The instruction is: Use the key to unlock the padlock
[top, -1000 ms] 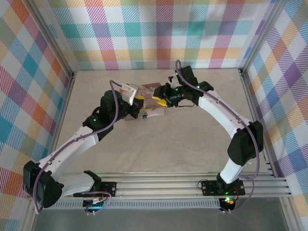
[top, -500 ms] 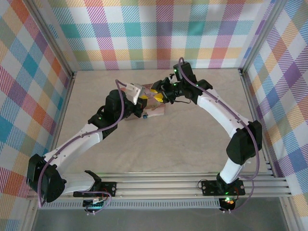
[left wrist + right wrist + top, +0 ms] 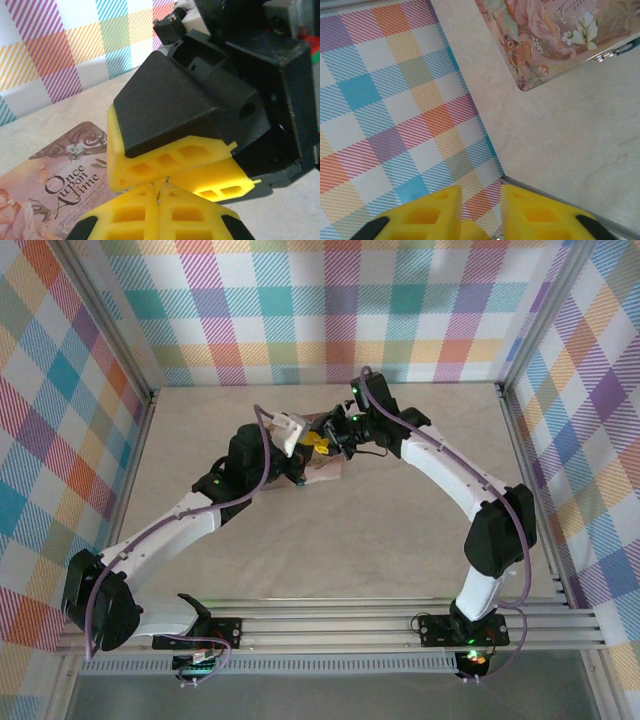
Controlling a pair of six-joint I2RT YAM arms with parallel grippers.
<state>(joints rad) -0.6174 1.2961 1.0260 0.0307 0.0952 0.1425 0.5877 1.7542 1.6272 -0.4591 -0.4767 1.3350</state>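
Note:
Thin and dark, the key (image 3: 159, 198) stands upright between my left gripper's (image 3: 159, 189) shut yellow pads, its tip poking out above them. My right gripper's fingers (image 3: 165, 155) are still apart around that tip, one to each side. In the right wrist view the right gripper (image 3: 481, 200) has its jaws apart, with a yellow left fingertip (image 3: 470, 231) low in the gap. From above, the two grippers meet (image 3: 318, 443) over the pink box (image 3: 328, 470). The padlock (image 3: 299, 480) is a tiny blue speck at the middle of the box's near edge.
The pink picture-printed box (image 3: 50, 185) lies flat on the beige table, a small metal clasp (image 3: 615, 50) at its edge. The checked back wall (image 3: 330, 320) rises close behind the grippers. Open table lies in front of the box and to the right.
Both grippers have shifted toward each other over the box. The right gripper's jaws have narrowed around the key tip. The left gripper stays shut on the key.

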